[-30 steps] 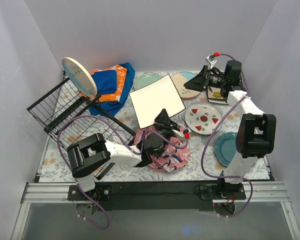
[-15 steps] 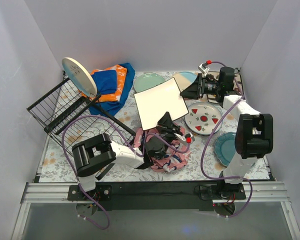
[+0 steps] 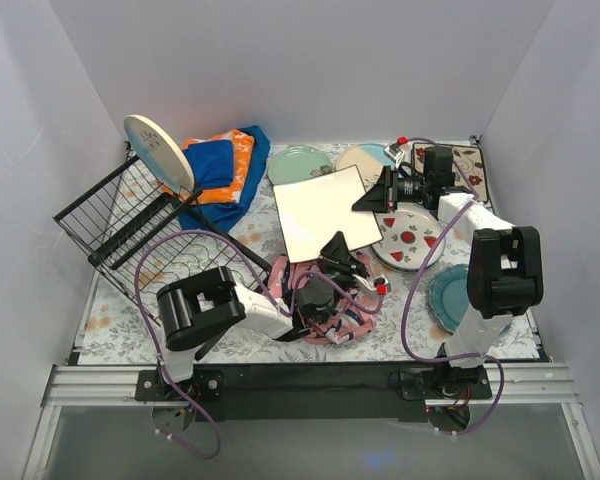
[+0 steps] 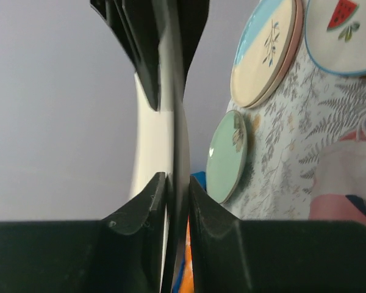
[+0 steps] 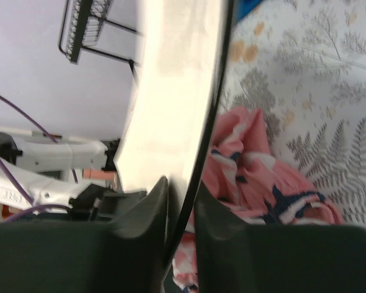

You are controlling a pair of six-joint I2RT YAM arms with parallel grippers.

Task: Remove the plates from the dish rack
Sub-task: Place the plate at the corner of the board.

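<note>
Black dish rack (image 3: 120, 215) with 1 cream plate (image 3: 158, 152)

Catalogue of colours:
- Cream square ceramic plate (image 3: 325, 208), centre: plain, with a dark edge.
- Pale cream round ceramic plate (image 3: 158, 150), in the black wire dish rack (image 3: 120, 220), far left.
- Mint green round ceramic plate (image 3: 298, 163), far.
- Cream-and-blue round ceramic plate (image 3: 363, 158), far.
- White round ceramic plate (image 3: 415, 243), right: red watermelon marks, blue rim.
- Teal round ceramic plate (image 3: 447, 297), near right.
- Pink cloth (image 3: 342, 318), near: navy and white pattern.
- Folded blue-and-orange cloths (image 3: 223, 165), far left.
- White table cover (image 3: 120, 318): grey ferns, orange blooms.

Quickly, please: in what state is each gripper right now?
Left gripper: shut on the square plate.
Right gripper: jaws around the same plate's edge; whether it grips yet cannot be told.
</note>
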